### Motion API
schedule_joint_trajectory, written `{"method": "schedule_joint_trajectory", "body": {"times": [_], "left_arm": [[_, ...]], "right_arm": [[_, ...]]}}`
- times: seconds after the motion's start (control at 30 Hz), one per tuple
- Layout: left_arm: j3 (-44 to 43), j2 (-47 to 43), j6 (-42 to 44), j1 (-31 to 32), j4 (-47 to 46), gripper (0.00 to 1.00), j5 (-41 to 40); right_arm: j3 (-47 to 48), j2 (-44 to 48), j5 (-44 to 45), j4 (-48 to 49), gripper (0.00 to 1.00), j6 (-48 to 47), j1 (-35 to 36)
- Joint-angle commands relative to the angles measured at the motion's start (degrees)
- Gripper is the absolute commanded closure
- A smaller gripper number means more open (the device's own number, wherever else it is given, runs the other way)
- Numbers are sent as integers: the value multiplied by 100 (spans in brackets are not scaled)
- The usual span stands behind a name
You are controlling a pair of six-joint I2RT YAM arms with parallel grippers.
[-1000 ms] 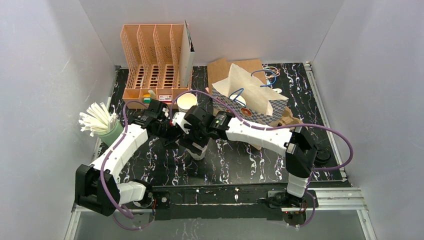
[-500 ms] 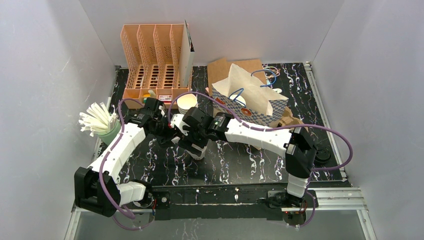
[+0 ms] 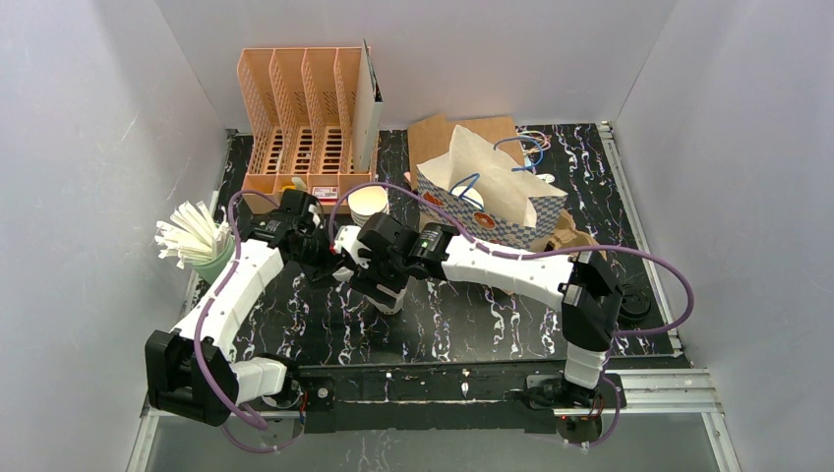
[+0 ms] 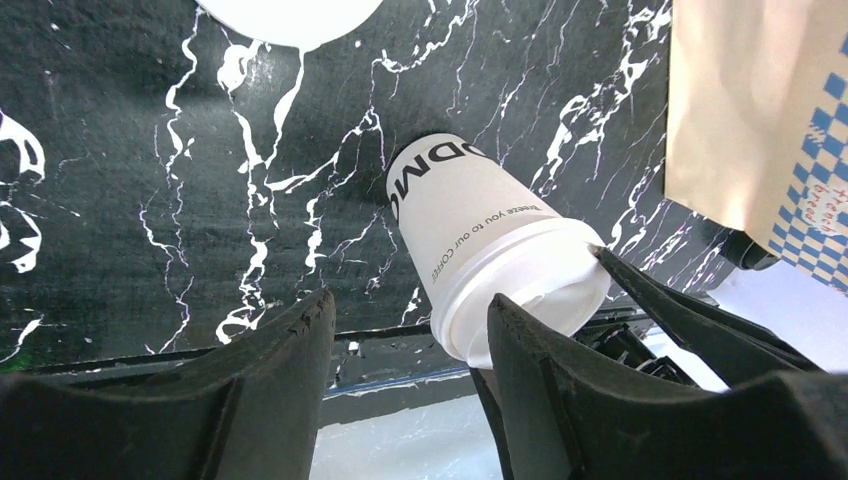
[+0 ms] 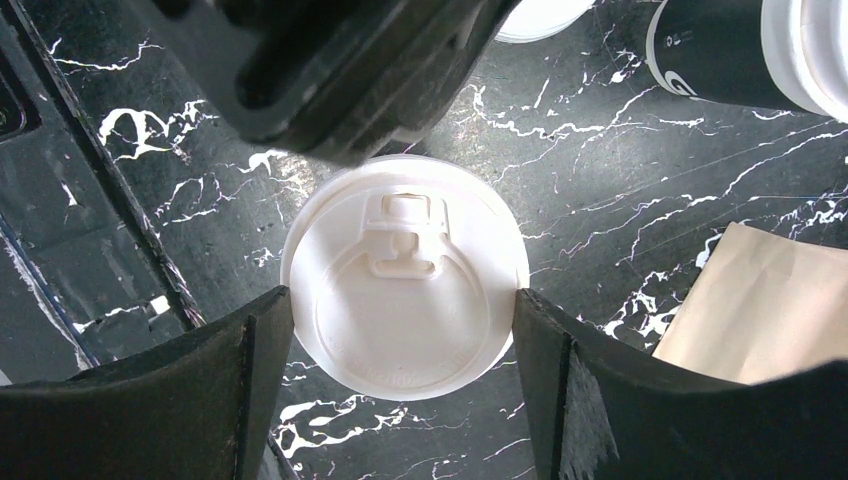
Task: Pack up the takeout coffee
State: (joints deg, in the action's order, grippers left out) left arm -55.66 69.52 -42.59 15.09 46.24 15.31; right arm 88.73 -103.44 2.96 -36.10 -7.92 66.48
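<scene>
A white paper cup with a white lid [image 5: 405, 290] stands on the black marble table [image 3: 472, 315]. My right gripper [image 5: 400, 296] is over it, and both fingers touch the lid's rim. In the top view the right gripper [image 3: 379, 280] covers most of this cup [image 3: 390, 298]. My left gripper [image 4: 410, 300] is open and empty, just left of the cup [image 4: 480, 250], with its right finger beside the lid. A second white cup [image 3: 367, 204] stands behind them. Brown moulded pulp [image 3: 573, 236] shows beside the bag.
A checkered paper bag [image 3: 492, 192] lies at the back right with brown cardboard behind it. A peach desk organizer [image 3: 305, 118] stands at the back left. A green cup of white straws [image 3: 202, 246] is on the left. A stack of black cups with white rims [image 5: 720, 50] is close by.
My left gripper has moved slightly to the left. My right gripper stays on the lid.
</scene>
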Motion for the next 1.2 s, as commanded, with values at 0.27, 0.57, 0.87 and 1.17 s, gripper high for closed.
{"method": "schedule_joint_trajectory", "body": {"times": [0.27,0.57,0.87,1.17], "left_arm": [[-1023,-48,234,-94,363,45,-538],[-1388,27,-57,-95,-474,45,-147],[-2733,1051,-245,500,-1311,39,-111],[-4826,2619,776,1498,-1636,22,-543]], "right_arm": [[604,1369,-63,-598,32,471,17],[1074,2928,503,-446,37,623,14],[996,4096,2369,1100,40,295,16],[427,4618,4710,1294,45,70,14]]}}
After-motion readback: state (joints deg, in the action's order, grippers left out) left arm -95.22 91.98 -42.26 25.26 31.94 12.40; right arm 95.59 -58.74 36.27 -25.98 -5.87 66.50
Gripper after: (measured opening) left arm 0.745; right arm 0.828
